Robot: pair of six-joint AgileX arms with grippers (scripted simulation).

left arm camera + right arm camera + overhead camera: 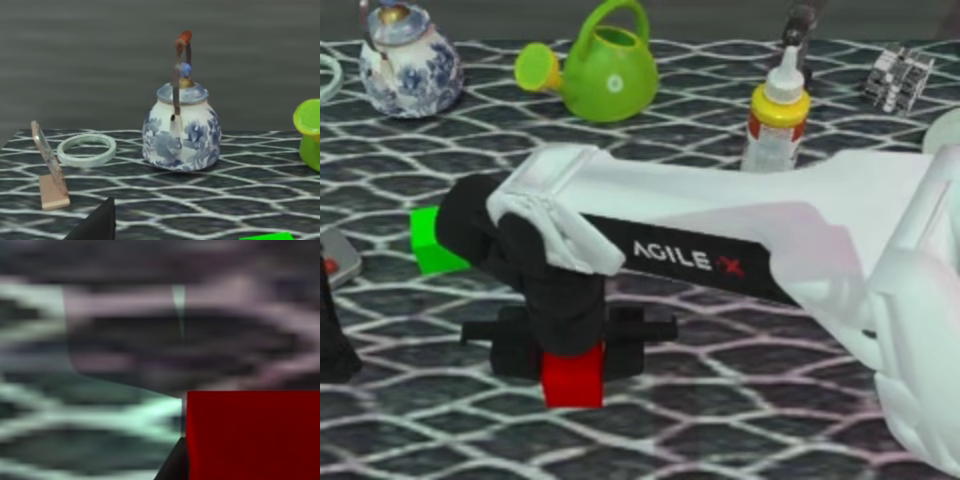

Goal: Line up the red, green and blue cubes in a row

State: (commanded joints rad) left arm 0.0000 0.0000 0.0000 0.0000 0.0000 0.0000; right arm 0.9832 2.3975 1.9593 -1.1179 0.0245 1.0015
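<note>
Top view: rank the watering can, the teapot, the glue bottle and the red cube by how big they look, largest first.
1. Watering can.
2. Teapot, close behind; cut by the frame's edge, so unsure.
3. Glue bottle.
4. Red cube, partly covered by the right gripper, so only its visible part counts.

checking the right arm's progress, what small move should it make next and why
Probably open the fingers to release the red cube where it is. The right end effector sits right over the red cube, and the green one lies apart, toward the table's left. The blue cube is not visible.
</note>
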